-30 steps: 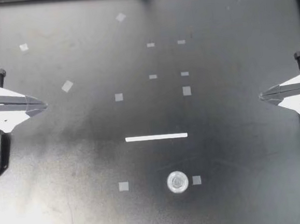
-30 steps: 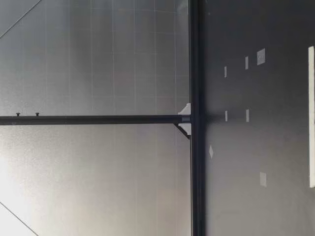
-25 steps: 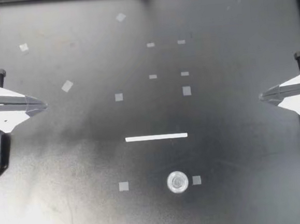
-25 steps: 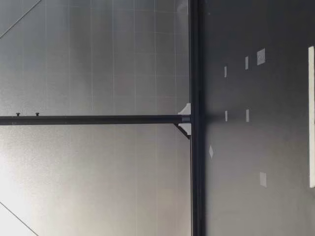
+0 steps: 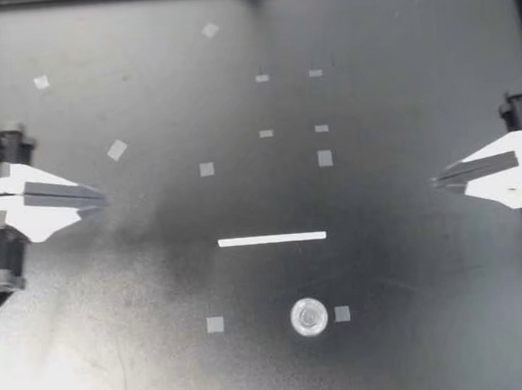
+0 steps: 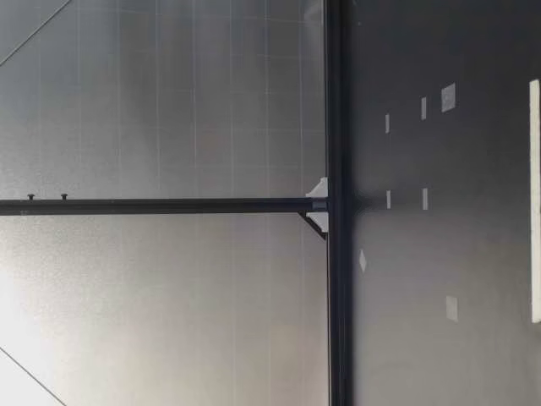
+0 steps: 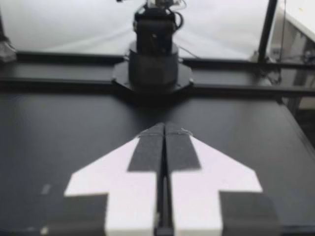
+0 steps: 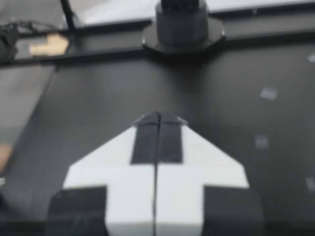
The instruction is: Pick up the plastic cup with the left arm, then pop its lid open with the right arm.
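Both arms have edged inward over the counter [image 5: 434, 326]: my left gripper [image 5: 99, 199] and my right gripper [image 5: 437, 182], each closed and empty, flank the white strip [image 5: 272, 239]. The clear cup [image 5: 309, 317] stands near the strip, untouched.

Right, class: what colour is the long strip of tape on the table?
The strip is white; the top view shows it best.

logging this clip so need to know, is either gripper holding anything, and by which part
Nothing is held. My left gripper and my right gripper are both shut, empty; the small clear round object lies apart from both.
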You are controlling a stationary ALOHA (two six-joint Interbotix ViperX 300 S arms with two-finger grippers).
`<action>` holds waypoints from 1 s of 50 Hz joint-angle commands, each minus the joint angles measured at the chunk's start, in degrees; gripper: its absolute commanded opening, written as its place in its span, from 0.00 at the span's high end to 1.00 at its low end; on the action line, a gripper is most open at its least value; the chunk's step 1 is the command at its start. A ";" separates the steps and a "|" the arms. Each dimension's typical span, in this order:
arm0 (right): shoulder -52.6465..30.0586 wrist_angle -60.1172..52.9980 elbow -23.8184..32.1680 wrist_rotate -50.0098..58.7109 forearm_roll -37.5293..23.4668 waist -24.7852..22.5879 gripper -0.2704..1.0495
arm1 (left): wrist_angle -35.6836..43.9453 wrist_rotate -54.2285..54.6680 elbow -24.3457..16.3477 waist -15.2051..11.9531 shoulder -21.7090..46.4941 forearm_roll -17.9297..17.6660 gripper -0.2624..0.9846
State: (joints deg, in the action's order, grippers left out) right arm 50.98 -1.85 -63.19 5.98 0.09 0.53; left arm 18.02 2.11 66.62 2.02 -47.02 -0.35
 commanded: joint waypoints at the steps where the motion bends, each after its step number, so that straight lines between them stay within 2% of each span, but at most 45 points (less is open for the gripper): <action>1: -4.22 5.45 5.36 0.09 0.09 0.09 0.83 | 0.53 0.09 -3.78 0.62 4.31 -0.09 0.84; 11: -15.47 5.98 8.96 0.00 0.09 -0.79 0.83 | 1.76 0.26 -7.21 0.53 14.68 -0.09 0.84; 22: -27.16 5.71 14.15 0.70 0.44 -6.68 0.83 | 6.06 1.14 -8.17 1.49 22.41 -0.09 0.82; 42: -45.09 5.71 18.98 5.27 0.62 -7.03 0.83 | 9.23 3.08 -10.46 4.57 33.84 -0.09 0.58; 50: -48.52 5.71 20.83 7.21 0.62 -7.12 0.83 | 11.16 3.16 -11.60 6.33 38.32 -0.09 0.49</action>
State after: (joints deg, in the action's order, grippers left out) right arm 2.64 4.39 -44.12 12.83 0.62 -6.15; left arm 28.04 5.19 56.60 7.56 -9.49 -0.35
